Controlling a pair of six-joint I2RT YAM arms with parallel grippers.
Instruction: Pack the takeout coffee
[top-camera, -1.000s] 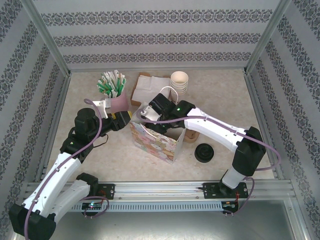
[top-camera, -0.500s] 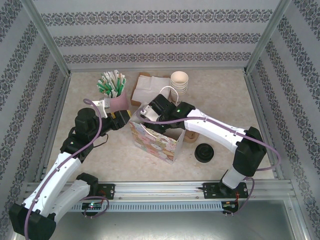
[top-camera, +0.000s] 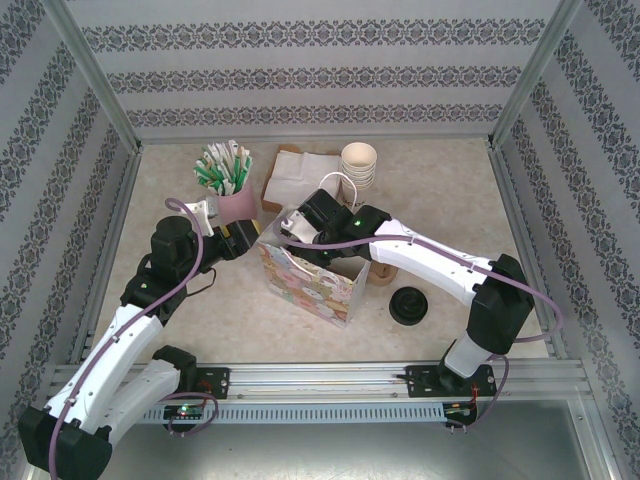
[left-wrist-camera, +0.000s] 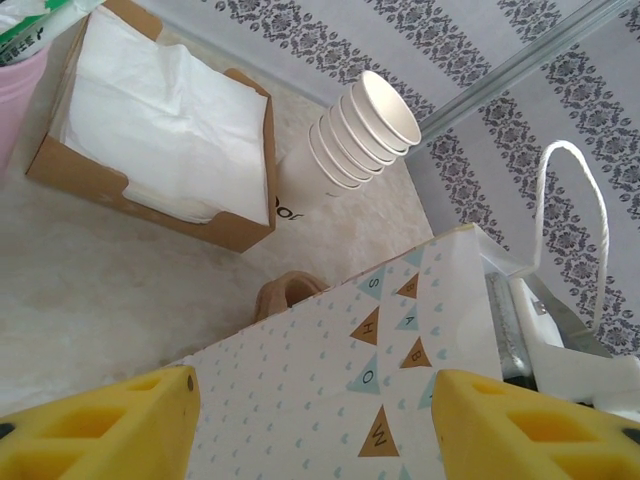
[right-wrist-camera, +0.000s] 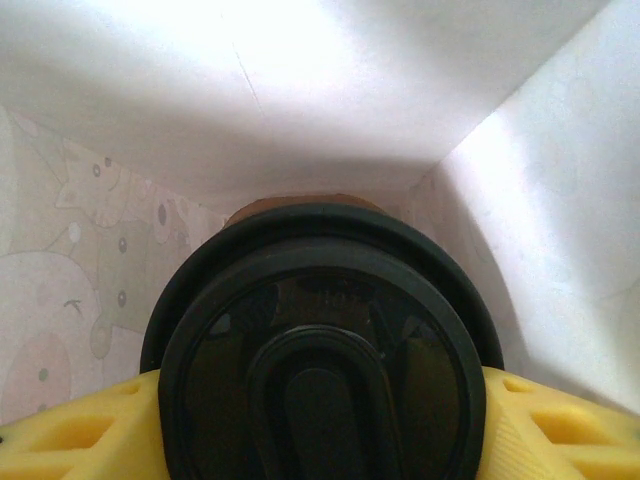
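Since a second ago my right wrist has crept only a touch toward 9 o'clock over the bag mouth; otherwise no change. Reading: the descent is nearly done and release is the step at hand.

- right gripper: yellow fingers pinching the takeout coffee from both sides, lid toward the wrist camera. The cup is already inside the paper bag, with white inner walls all around it. I cannot tell whether its base touches the bottom.
- left gripper: fingers spread wide, straddling the bag's end at 9 o'clock. Contact with the paper is unclear.

Materials and shapes:
- Lid: round, glossy black plastic, with a raised rim and an oval sip recess. A brown band shows just behind it.
- Bag: thin matte paper that creases easily, with a pastel print outside and a white cord handle standing up in a loop. Judged flimsy, so it could tip if nudged.
- Loose black lid: at 3 o'clock of the bag.
- Nested white cups and a brown card box of soft napkins: at 12 o'clock.
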